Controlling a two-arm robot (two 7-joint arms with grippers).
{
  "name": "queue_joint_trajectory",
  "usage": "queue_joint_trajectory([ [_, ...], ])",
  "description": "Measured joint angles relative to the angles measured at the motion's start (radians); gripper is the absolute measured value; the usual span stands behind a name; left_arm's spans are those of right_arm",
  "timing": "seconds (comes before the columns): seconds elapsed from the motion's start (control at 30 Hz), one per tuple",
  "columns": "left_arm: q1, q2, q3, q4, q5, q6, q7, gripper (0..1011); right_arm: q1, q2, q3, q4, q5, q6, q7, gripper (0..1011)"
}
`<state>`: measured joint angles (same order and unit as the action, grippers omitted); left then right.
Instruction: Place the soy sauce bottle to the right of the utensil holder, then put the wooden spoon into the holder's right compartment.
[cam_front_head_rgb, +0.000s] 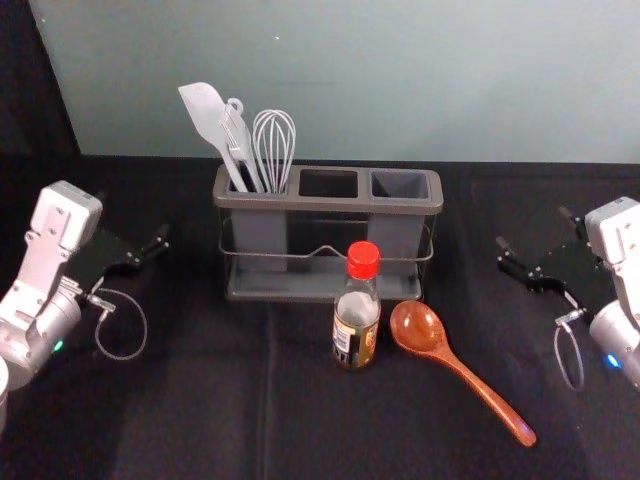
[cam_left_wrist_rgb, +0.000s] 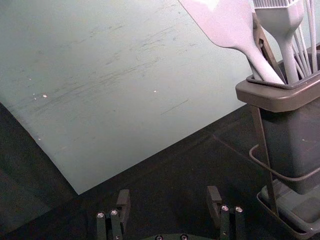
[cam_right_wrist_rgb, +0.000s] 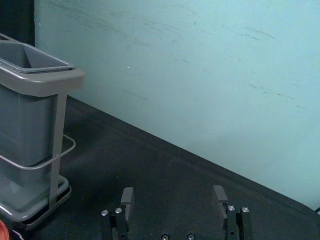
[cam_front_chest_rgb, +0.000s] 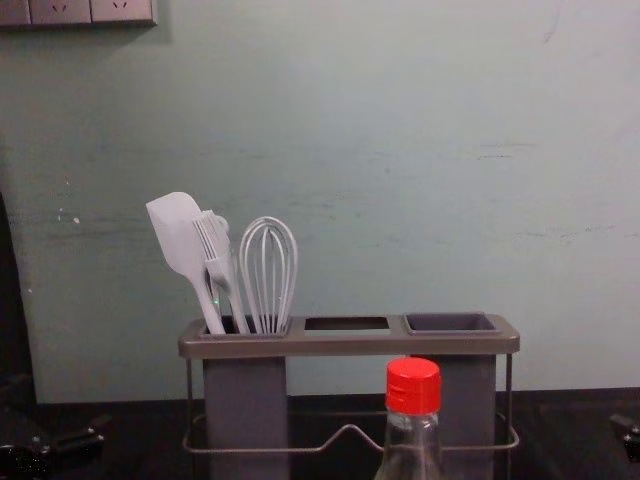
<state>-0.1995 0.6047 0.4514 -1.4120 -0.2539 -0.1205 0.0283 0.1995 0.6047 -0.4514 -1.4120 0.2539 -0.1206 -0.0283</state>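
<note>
Soy sauce bottle (cam_front_head_rgb: 356, 335) stands before the utensil holder (cam_front_head_rgb: 320, 204), wooden spoon (cam_front_head_rgb: 418, 328) just beside it.
The left gripper (cam_front_head_rgb: 133, 217) and right gripper (cam_front_head_rgb: 532, 227) flank them, both spread wide.

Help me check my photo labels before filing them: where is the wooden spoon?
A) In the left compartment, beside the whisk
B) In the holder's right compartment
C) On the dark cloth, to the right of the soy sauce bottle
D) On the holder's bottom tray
C: the wooden spoon lies on the dark cloth, its bowl just right of the soy sauce bottle.
</note>
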Motion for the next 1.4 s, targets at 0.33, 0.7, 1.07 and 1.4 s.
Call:
queue_joint_trajectory([
  [0.33, 0.000, 0.000, 0.000, 0.000, 0.000, 0.000, 0.000, 1005, 0.000, 0.000, 0.000, 0.000, 0.000, 0.000, 0.000, 1004],
  [0.7, 0.000, 0.000, 0.000, 0.000, 0.000, 0.000, 0.000, 1005, 0.000, 0.000, 0.000, 0.000, 0.000, 0.000, 0.000, 1004],
  [1.07, 0.000, 0.000, 0.000, 0.000, 0.000, 0.000, 0.000, 1005, 0.000, 0.000, 0.000, 0.000, 0.000, 0.000, 0.000, 1004],
  [1.4, 0.000, 0.000, 0.000, 0.000, 0.000, 0.000, 0.000, 1005, -0.031, 0.011, -0.002, -0.036, -0.048, 0.006, -0.008, 1004],
])
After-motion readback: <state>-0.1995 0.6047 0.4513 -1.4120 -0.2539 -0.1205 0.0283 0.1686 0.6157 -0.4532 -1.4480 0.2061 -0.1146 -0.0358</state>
